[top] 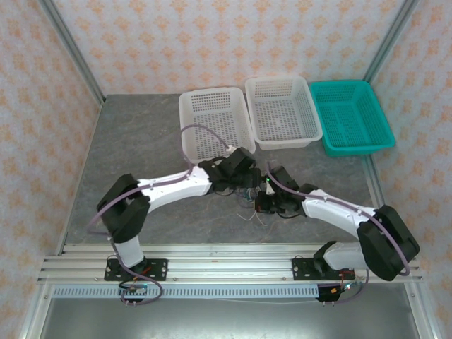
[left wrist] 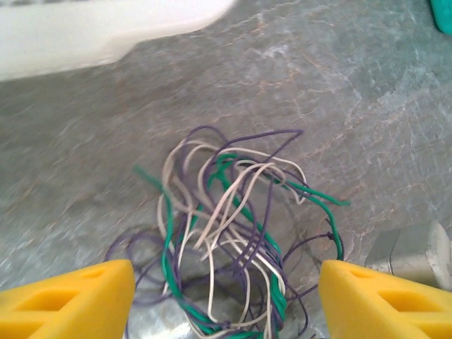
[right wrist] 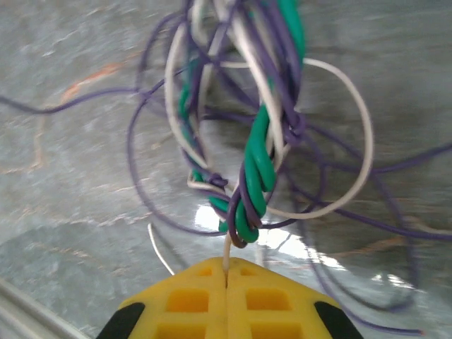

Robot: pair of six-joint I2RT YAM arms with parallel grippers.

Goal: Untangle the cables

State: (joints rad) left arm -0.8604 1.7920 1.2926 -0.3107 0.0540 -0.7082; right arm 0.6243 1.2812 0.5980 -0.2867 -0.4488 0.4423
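Note:
The cables (left wrist: pixel 233 226) lie in a loose tangle of white, green and purple strands on the grey table, also seen in the right wrist view as a knotted bundle (right wrist: pixel 258 162). My left gripper (left wrist: pixel 226 304) is open, its yellow fingers (left wrist: pixel 70 300) standing on either side of the tangle without touching it. My right gripper (right wrist: pixel 226 272) is shut on a single white cable (right wrist: pixel 226 254) that leads up into the twisted green and purple strands. From above, both grippers meet over the cables (top: pixel 248 210) at the table's middle.
Two white baskets (top: pixel 212 92) (top: pixel 277 80) and a teal basket (top: pixel 342 85) stand along the back of the table. The nearest white basket (left wrist: pixel 85 32) lies just beyond the tangle. A grey part (left wrist: pixel 417 254) of the other arm sits close on the right.

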